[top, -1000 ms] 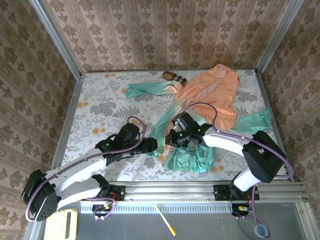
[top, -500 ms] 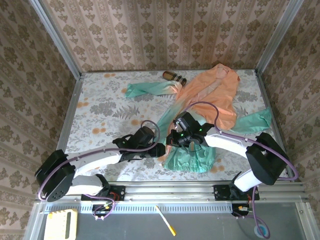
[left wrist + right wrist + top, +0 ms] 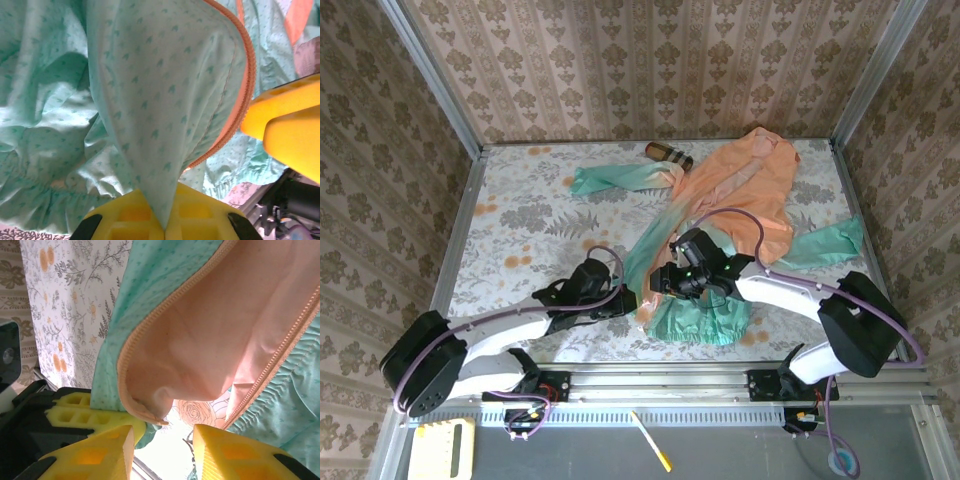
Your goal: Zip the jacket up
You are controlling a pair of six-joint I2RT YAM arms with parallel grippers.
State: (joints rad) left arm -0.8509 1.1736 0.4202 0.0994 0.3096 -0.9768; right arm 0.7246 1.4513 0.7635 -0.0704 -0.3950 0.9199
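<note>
The left gripper (image 3: 165, 226) is clenched on a thin green fold of the jacket (image 3: 150, 100). The right gripper (image 3: 164, 452) is released, its 2 fingers (image 3: 95, 455) apart below the orange zipper edge (image 3: 175, 290). The jacket lies on the table (image 3: 520, 220), hem toward the arms. Unpinched, that edge could slide away. Where the zipper slider sits is hard to tell.

One jacket (image 3: 745, 190), one cylinder (image 3: 668, 153), two arms (image 3: 510, 335) (image 3: 788, 289)
</note>
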